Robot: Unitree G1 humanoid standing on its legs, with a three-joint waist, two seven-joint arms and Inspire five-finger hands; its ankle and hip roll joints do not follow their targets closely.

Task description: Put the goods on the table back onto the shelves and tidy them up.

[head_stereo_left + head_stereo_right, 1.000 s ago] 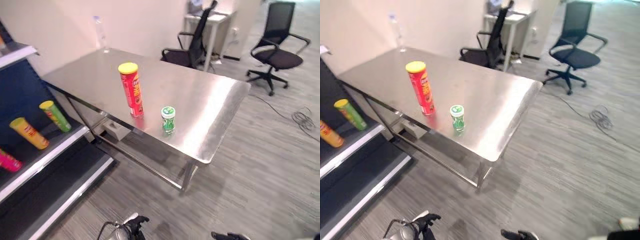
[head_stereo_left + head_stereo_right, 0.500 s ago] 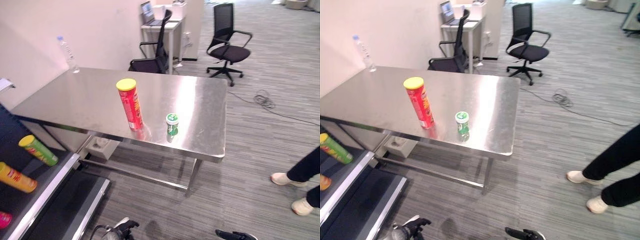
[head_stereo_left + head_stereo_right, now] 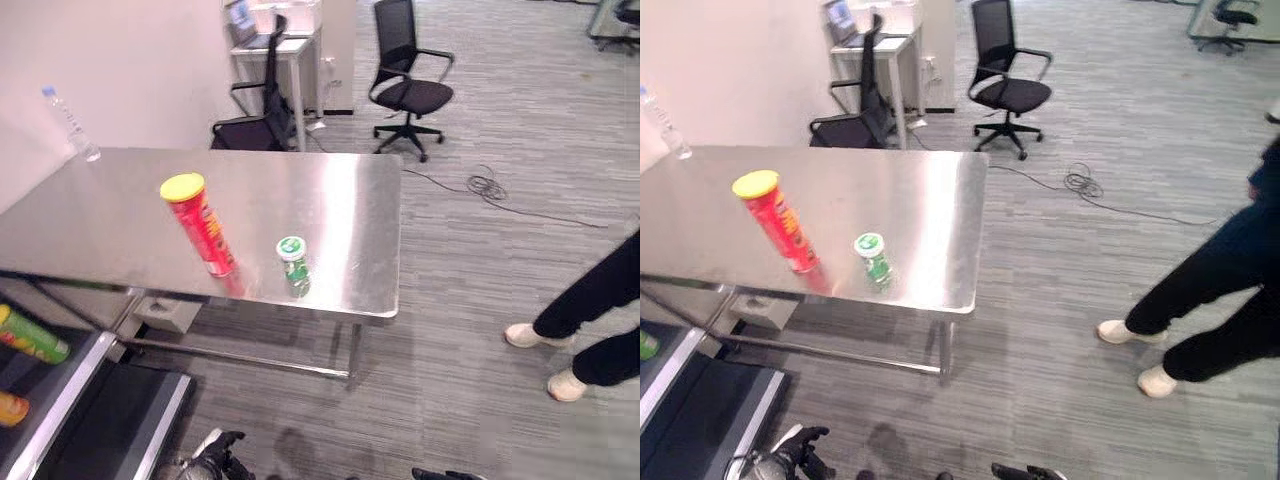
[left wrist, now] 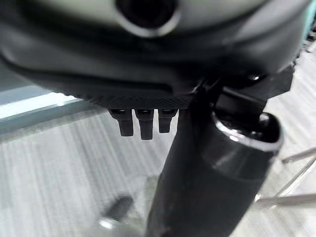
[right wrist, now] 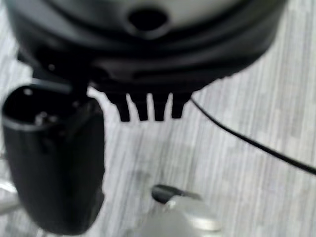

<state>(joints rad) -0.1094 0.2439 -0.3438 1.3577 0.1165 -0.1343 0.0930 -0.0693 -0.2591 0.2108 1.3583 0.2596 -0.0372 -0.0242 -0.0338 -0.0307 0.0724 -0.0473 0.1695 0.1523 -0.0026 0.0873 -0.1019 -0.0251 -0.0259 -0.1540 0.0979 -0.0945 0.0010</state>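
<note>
Hands hang low at the near edge of the eye views, the left hand [image 3: 215,452] and the right hand [image 3: 1025,470] both over the grey floor [image 3: 470,290], well short of the counter [image 3: 330,215]. In each wrist view the fingers [image 4: 140,126] of the left and the fingers [image 5: 148,108] of the right point straight out, relaxed, with the thumb standing beside them and nothing held. Beyond the left fingers and off to their side, shelves [image 3: 60,400] carry a green tube [image 3: 35,338] and an orange tube [image 3: 12,408] standing upright. Farther ahead of both hands, on the steel counter, a red crisp tube with a yellow lid [image 3: 202,225] stands upright near the front edge, and a small green-lidded jar [image 3: 295,265] stands just beside it, apart from it. A clear water bottle [image 3: 70,122] stands at the far corner. Past the counter are black office chairs [image 3: 405,75] and a desk [image 3: 270,50]. A person's legs [image 3: 1210,300] show well beyond the right fingers.
</note>
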